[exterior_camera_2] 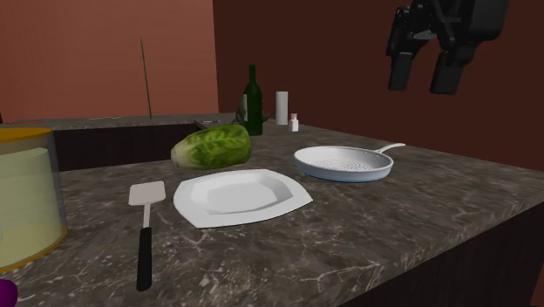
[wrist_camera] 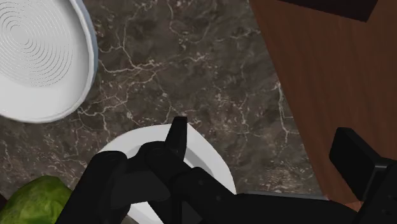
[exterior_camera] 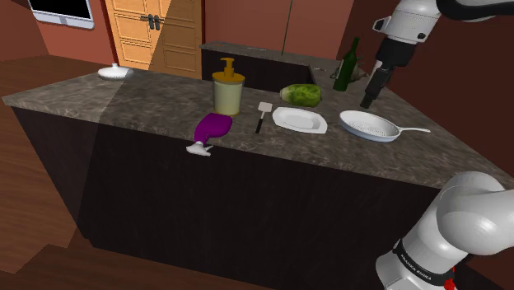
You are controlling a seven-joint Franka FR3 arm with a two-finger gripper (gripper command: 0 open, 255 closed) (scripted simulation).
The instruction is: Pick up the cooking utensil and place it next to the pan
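While the spatula [exterior_camera_2: 144, 235] lies flat on the dark marble counter [exterior_camera_2: 366, 227], at the lower left of the second exterior view, the gripper [exterior_camera_2: 422, 80] hangs in the air at that view's upper right, well apart from it. Its two black fingers [exterior_camera_2: 401, 70] stand apart with nothing between them, so the tool is not yet picked up.

The spatula has a pale square blade and a black handle. The handle points toward the counter's near edge and the blade away from it. It rests just beside a white plate [exterior_camera_2: 240, 196], on the plate's left in this view, not touching it. Right of the plate sits the pan [exterior_camera_2: 342, 163], pale inside with a bluish rim, its thin handle reaching toward the upper right. The plate lies between spatula and pan.

Behind the plate a green cabbage [exterior_camera_2: 212, 146] lies on its side. Behind that stand a dark green bottle [exterior_camera_2: 253, 98], a white cylinder [exterior_camera_2: 282, 106] and a small shaker [exterior_camera_2: 295, 123]. A yellow dispenser [exterior_camera_2: 26, 205] stands at the left edge.

At the upper right of the shoulder view the gripper hovers above the counter, near the bottle and the pan. A purple tube [exterior_camera: 212, 127] lies at the counter's front edge near the frame's centre, left of the spatula. A white dish [exterior_camera: 115, 72] sits far off at the upper left.

Seen from the wrist, the pan's ringed inside lies beyond the fingers, the cabbage is close by, and brown floor [wrist_camera: 318, 76] runs past the counter's edge.
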